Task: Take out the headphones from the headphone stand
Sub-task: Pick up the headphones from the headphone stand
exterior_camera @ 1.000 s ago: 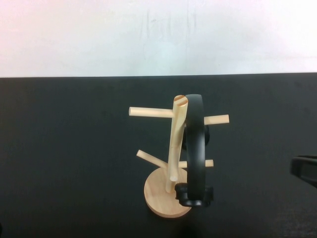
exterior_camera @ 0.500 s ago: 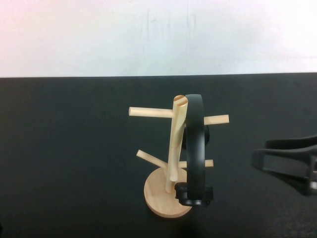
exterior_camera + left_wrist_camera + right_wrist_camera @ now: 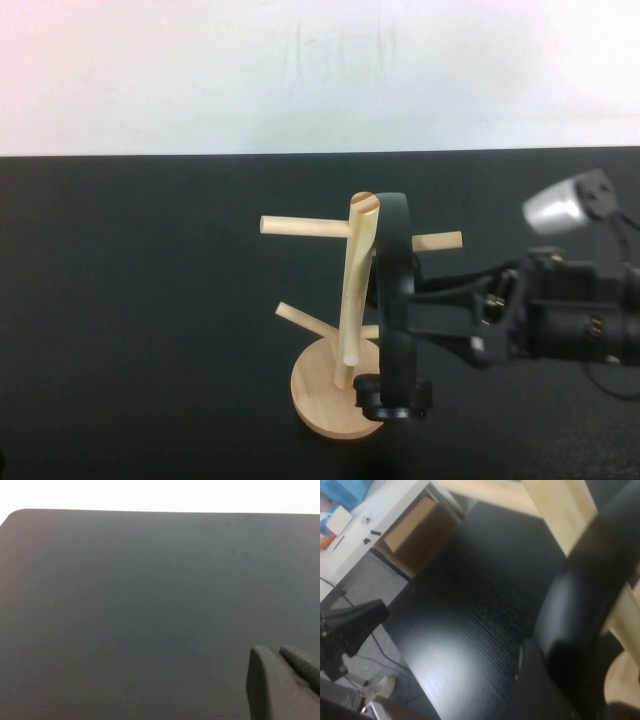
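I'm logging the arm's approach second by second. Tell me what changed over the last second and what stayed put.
The right tool swept in from the table's right edge toward the middle and now reaches the band of the headphones, its open fingers on either side of it. Whether it touches the band cannot be told. The headphones hang on the headphone stand as before, and the stand has not moved. The left tool is parked over bare table.

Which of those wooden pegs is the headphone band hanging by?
The upper peg pointing toward the right gripper: the headphones loop over it on the headphone stand. The others are bare. The left gripper is parked.
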Robot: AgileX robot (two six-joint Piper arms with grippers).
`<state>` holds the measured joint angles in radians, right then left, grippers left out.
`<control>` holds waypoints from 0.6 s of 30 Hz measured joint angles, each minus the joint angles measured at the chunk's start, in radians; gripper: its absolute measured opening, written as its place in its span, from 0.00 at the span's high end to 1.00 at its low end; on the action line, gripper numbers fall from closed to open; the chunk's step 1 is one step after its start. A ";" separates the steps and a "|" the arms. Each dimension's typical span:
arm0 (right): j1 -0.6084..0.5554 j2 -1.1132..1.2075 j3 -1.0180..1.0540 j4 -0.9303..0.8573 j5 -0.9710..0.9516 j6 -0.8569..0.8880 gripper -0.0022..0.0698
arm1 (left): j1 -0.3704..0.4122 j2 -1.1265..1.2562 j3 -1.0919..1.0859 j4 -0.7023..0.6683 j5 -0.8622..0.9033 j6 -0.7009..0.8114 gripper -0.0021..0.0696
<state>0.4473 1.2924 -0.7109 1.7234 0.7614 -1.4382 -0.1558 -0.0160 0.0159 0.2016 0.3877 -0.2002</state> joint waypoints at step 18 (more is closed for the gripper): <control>0.018 0.080 -0.061 -0.018 0.139 -0.061 0.97 | 0.000 0.000 0.000 0.000 0.000 0.000 0.97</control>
<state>0.4648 1.3724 -0.7717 1.7053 0.9007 -1.4989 -0.1558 -0.0160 0.0159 0.2016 0.3877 -0.2002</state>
